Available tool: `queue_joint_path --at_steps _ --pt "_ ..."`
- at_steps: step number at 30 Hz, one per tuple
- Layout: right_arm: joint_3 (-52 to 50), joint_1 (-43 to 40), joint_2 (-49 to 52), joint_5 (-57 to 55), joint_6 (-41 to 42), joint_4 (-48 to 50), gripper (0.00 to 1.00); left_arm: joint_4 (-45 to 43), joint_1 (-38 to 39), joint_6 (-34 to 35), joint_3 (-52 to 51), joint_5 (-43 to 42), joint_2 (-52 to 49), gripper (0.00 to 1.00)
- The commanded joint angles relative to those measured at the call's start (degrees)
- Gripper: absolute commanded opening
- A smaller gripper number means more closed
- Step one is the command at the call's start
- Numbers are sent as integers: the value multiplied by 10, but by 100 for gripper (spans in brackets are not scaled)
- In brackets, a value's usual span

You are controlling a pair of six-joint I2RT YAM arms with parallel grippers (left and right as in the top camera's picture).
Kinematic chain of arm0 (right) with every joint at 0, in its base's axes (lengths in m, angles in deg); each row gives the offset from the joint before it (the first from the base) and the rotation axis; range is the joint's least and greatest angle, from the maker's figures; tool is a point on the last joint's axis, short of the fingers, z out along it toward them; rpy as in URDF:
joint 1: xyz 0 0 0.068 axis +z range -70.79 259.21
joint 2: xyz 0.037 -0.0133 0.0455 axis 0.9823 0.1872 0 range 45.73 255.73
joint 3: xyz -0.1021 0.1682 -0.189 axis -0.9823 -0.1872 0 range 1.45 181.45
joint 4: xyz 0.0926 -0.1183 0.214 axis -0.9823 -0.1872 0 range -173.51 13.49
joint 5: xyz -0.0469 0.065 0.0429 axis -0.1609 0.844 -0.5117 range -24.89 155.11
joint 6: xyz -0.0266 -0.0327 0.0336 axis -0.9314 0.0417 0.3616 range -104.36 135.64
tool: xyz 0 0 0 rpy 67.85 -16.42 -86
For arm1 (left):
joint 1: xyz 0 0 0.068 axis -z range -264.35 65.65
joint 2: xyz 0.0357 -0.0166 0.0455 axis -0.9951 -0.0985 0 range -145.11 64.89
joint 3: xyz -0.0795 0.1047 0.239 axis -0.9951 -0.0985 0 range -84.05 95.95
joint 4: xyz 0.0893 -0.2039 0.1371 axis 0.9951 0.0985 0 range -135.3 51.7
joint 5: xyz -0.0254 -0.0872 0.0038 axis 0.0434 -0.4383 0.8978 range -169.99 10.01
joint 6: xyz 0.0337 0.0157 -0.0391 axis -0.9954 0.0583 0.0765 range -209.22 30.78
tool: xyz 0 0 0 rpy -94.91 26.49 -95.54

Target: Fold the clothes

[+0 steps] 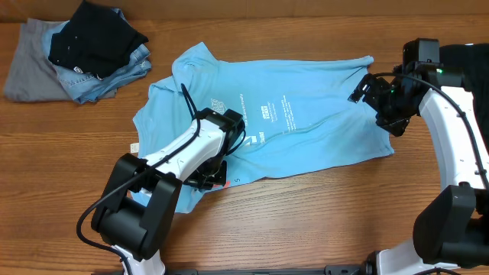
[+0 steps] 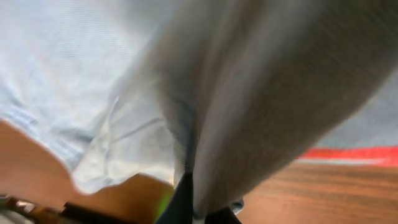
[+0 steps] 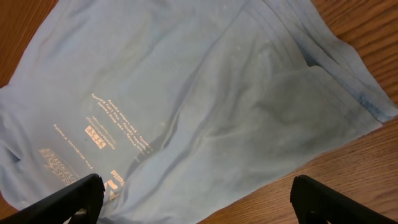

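Light blue T-shirt (image 2: 93,74) fills most of frame, v. close, blurry. Thick fold of it runs from top R down to btm centre, pinched there in left gripper (image 2: 189,205), jaws closed on cloth. R of fold: wood table (image 2: 311,193), red strip (image 2: 348,152) just above it. L of fold, btm corner: tan shape (image 2: 31,168), too blurred to ID.
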Motion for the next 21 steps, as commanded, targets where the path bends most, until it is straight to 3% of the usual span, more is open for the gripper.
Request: queue_joint_path --at_steps 1,15,19,20,21 --pt "9 2 -8 -6 -4 2 100 20 -4 12 44 41 -3 4" --pt "8 2 -8 -7 -5 -3 100 -56 -38 7 84 173 -3 5" --pt "8 2 -8 -15 -4 -7 100 -71 -75 4 84 186 -3 24" --pt "8 2 -8 -15 -5 -8 100 -73 -83 2 84 186 -3 40" --pt "8 2 -8 -15 -4 -9 100 -75 -94 -2 84 186 -3 64"
